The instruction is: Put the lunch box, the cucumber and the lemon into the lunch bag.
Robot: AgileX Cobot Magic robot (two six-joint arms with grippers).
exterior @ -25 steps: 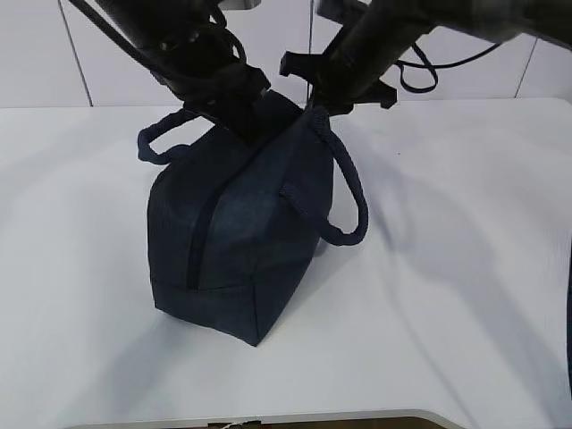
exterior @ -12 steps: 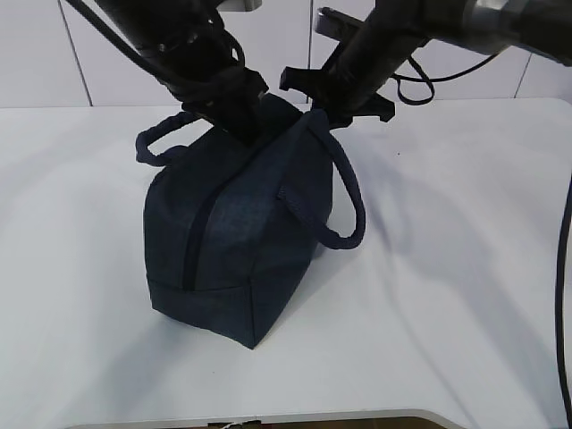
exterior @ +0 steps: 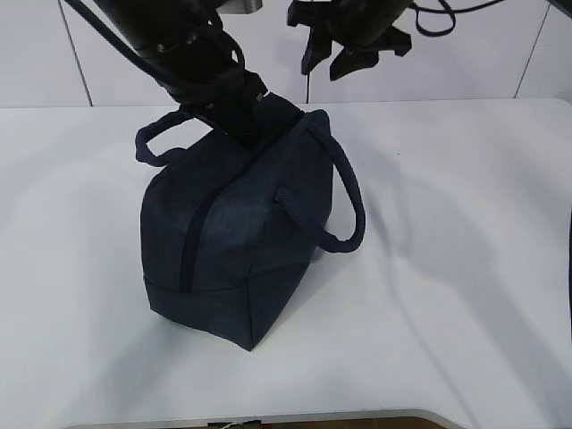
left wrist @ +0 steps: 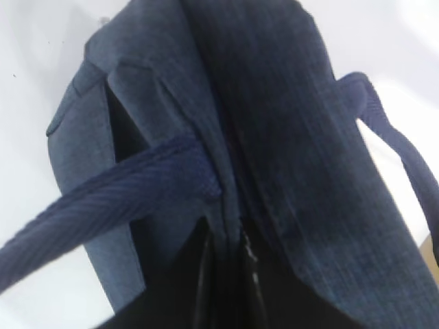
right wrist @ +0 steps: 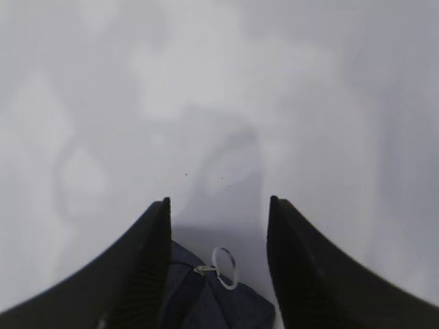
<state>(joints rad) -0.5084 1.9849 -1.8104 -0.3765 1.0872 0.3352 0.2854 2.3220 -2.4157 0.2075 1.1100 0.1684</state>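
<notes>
Right gripper (exterior: 335, 55) lifted clear of lunch bag (exterior: 241, 232), fingers spread and empty, ring pull (right wrist: 225, 266) just below; left gripper (exterior: 239, 114) pinching bag's top fabric.

The exterior view looks down at a slant across the desk (exterior: 465, 268) toward 12 o'clock. The left wrist view sits very close over the lunch bag (left wrist: 288, 137). The right wrist view looks down from higher, sharing the bag's end at 6 o'clock.
</notes>
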